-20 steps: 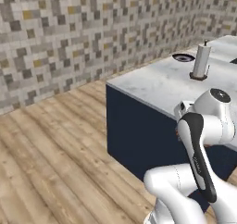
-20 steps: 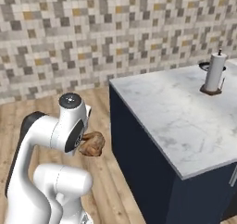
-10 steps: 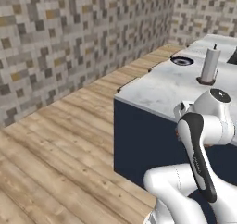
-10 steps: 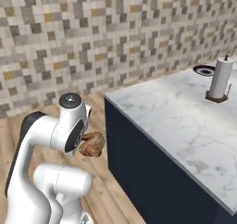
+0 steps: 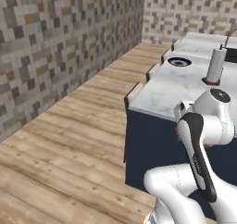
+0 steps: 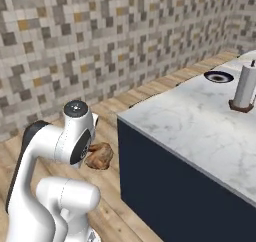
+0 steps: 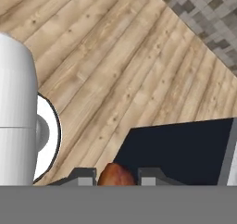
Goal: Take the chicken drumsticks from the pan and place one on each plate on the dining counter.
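Now the jaws grip a chicken drumstick [image 7: 115,175] tightly.

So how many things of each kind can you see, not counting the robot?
Chicken drumstick: 1, held in the shut jaws
Dark plate: 1
Paper towel roll: 1
Dining counter: 1
Total: 4

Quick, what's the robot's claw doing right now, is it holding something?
Gripper: shut on a chicken drumstick, carried over the wooden floor.
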Controlling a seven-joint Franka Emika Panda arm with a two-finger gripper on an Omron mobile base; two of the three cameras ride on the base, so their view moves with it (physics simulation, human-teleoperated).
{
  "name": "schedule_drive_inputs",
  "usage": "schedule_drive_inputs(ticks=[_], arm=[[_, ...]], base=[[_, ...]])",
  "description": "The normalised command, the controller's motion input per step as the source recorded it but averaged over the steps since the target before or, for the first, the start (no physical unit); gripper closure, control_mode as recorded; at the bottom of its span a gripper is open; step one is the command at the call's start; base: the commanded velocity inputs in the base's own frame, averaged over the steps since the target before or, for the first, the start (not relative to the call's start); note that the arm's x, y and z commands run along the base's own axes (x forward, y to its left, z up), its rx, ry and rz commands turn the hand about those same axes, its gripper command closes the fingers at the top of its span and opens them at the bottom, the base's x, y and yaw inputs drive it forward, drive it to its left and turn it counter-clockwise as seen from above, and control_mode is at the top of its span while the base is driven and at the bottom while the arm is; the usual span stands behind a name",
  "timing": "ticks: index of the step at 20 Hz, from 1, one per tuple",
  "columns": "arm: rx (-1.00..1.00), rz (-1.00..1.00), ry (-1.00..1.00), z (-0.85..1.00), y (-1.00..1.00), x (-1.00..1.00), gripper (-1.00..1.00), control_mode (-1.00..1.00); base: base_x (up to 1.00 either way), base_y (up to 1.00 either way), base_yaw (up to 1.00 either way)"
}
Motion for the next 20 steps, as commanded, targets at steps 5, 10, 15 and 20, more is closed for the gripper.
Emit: schedule_drive_inputs(ticks=[5, 10, 15, 20], arm=[[0.00, 0.00, 0.00, 0.00, 0.00, 0.00, 1.00, 1.00], [0.00, 0.00, 0.00, 0.00, 0.00, 0.00, 1.00, 1.00], [0.00, 0.00, 0.00, 0.00, 0.00, 0.00, 1.00, 1.00], [0.00, 0.00, 0.00, 0.00, 0.00, 0.00, 1.00, 1.00]], base=[[0.25, 0.93, -0.36], [0.26, 0.89, -0.40], [0.29, 0.84, -0.45], [0.31, 0.84, -0.45]])
